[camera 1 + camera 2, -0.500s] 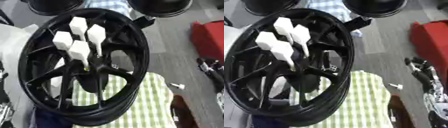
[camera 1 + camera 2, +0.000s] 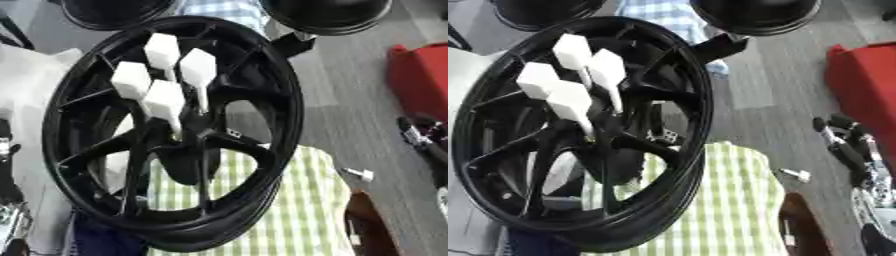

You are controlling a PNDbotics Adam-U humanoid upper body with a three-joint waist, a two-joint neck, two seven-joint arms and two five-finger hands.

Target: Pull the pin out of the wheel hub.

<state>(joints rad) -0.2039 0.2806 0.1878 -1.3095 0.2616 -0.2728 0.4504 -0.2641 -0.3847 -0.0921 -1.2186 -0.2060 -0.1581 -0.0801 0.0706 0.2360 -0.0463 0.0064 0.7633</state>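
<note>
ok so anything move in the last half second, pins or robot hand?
Nothing visibly changed. The white pins stand in the black wheel hub as before, none pulled. The right robot hand stays at the right edge, apart from the wheel and touching nothing.

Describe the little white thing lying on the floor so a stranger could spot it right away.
Find the big black wheel, then the green checked cloth under its lower rim. Just right of that cloth, on the grey floor, lies a small white piece, far smaller than the white-headed pins in the hub.
</note>
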